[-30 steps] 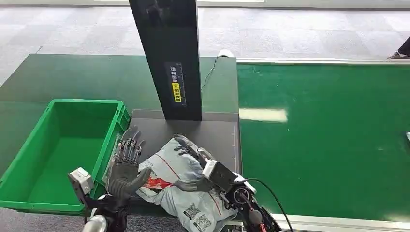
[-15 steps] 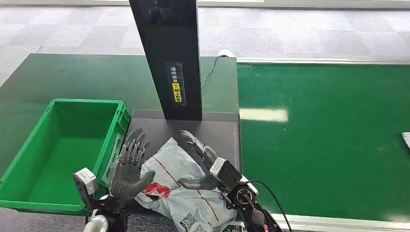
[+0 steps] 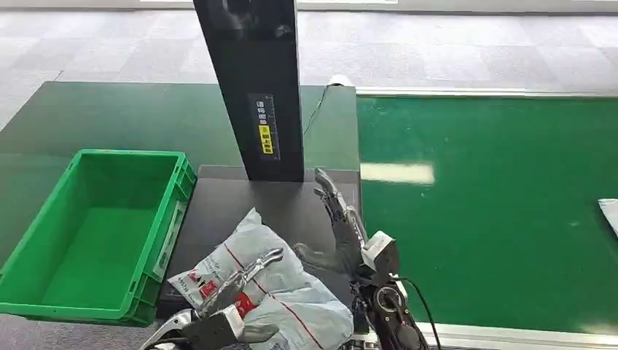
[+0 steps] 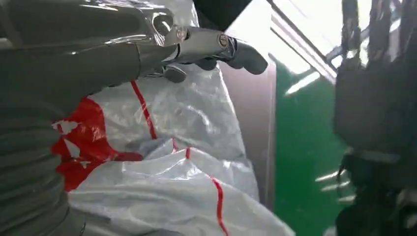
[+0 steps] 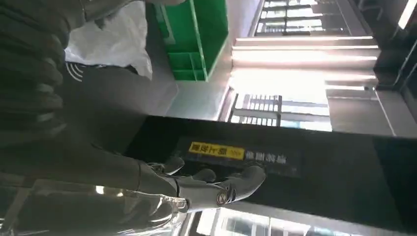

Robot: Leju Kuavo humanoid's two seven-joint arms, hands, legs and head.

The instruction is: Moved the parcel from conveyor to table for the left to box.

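The parcel [image 3: 280, 295], a crumpled grey-white bag with red stripes and a red mark, lies on the dark plate [image 3: 291, 200] at the table's near edge. My left hand [image 3: 237, 306] comes in low from the near side and is moving just over it, fingers [image 3: 264, 259] stretched flat across the bag. In the left wrist view the left hand [image 4: 98, 54] is over the parcel [image 4: 172, 162] without closing round it. My right hand [image 3: 339, 219] stands raised just right of the bag, fingers apart and holding nothing. The right wrist view shows the right hand [image 5: 147, 182] before the black post [image 5: 295, 152].
An empty green bin [image 3: 44, 219] stands left of the plate. A tall black post [image 3: 255, 87] rises behind the plate. The green conveyor [image 3: 495, 211] runs to the right, with another pale parcel [image 3: 611, 213] at its far right edge.
My right hand moved off the parcel and lifted up and to the right. My left hand dropped from upright beside the bin to just over the parcel, which shifted slightly left.
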